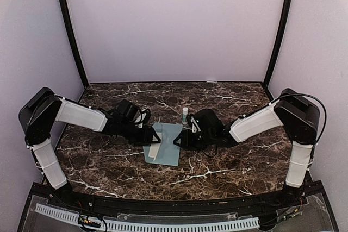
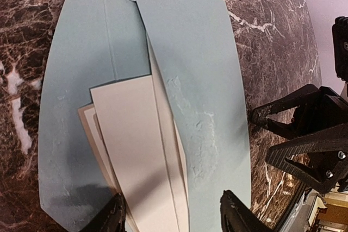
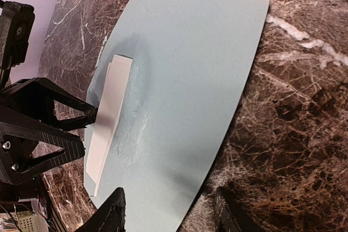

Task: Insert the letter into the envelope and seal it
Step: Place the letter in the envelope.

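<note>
- Envelope (image 1: 171, 151): pale blue, lying flat on the dark marbled table (image 1: 109, 172), mid-table between the two arms.
- Letter (image 2: 136, 156): a folded white sheet on the left part of the envelope. Its right side is tucked beneath a slanting blue panel of the envelope. Its left side and the end nearest the left arm are exposed.
- Left hand (image 1: 154, 138): low at the envelope's left side, fingers (image 2: 114, 218) apart and straddling the end of the letter nearest it. Seen from the right wrist, one fingertip reaches the letter's edge; I cannot tell whether it presses. Nothing is clamped.
- Right hand (image 1: 179, 139): at the envelope's right side, facing the left hand. Its fingers (image 3: 111, 213) are apart, one over the envelope's edge and the other over bare table, with nothing gripped between them.
- The two hands are near each other but not touching.
- Rough whitish patch (image 2: 201, 134): on the blue panel, just right of the letter.
- Glue stick (image 1: 185, 116): white and green, standing upright just beside the envelope's far right corner.
</note>
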Robot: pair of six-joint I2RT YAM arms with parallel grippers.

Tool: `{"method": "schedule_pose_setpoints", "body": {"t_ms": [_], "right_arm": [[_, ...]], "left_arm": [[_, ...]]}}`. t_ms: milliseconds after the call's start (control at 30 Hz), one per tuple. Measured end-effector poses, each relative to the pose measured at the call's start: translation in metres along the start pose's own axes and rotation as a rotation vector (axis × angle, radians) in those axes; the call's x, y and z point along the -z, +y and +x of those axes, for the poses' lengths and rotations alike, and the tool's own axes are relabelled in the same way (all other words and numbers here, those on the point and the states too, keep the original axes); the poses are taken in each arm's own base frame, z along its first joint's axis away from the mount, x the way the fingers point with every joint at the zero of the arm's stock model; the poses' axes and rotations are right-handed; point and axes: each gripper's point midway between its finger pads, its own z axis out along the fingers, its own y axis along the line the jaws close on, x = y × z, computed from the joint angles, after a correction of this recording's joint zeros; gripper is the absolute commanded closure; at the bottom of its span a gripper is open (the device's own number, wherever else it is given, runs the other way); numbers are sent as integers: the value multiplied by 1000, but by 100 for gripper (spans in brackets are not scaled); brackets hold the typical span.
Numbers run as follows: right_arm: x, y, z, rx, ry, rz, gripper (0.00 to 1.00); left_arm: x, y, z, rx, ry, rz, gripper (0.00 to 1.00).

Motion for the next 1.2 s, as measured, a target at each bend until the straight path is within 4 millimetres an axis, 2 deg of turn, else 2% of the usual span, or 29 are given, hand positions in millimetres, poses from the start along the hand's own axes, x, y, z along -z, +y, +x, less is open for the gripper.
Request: {"method": "schedule_pose_setpoints", "body": {"t_ms": [267,533,1200], "right_arm": [[0,1,1,0,6,-6,48],[0,3,1,-2,6,-15,43],[-1,2,2,-3,10,-14,50]], "left_arm": [[-1,-1,-1,-21,-13,-24,42],[2,1,-5,-40,-38,-58,42],[5,5,-4,-43,-51,-92,42]]}}
